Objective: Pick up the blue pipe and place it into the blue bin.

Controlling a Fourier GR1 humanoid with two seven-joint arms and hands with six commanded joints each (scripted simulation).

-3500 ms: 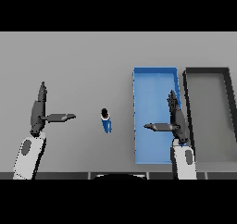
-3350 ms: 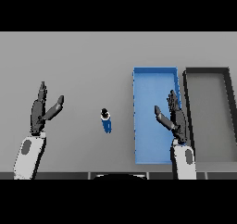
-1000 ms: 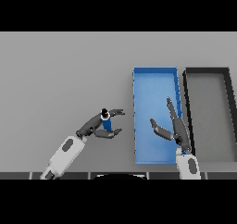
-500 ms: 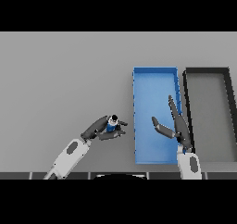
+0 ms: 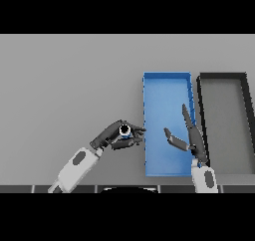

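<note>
The left hand point(image 5: 115, 136) has its dark fingers and thumb curled around the small blue pipe point(image 5: 125, 131), whose open round end faces up toward the camera. Hand and pipe sit just to the left of the blue rectangular bin point(image 5: 167, 85), close beside its long left edge but not over it; the fingertips nearly reach that edge. The bin's near short edge lies toward the bottom of the view and its far short edge well up the grey surface point(image 5: 64, 85), leaving most of the blue floor open. The right hand point(image 5: 187, 138) shows over the bin's right side, fingers straight and spread, holding nothing, reaching along the wall shared with the neighbouring black rectangular bin point(image 5: 225, 78). That black bin stands just beside the blue one, edges nearly touching. To the left and beyond the left hand the grey surface runs wide and bare
</note>
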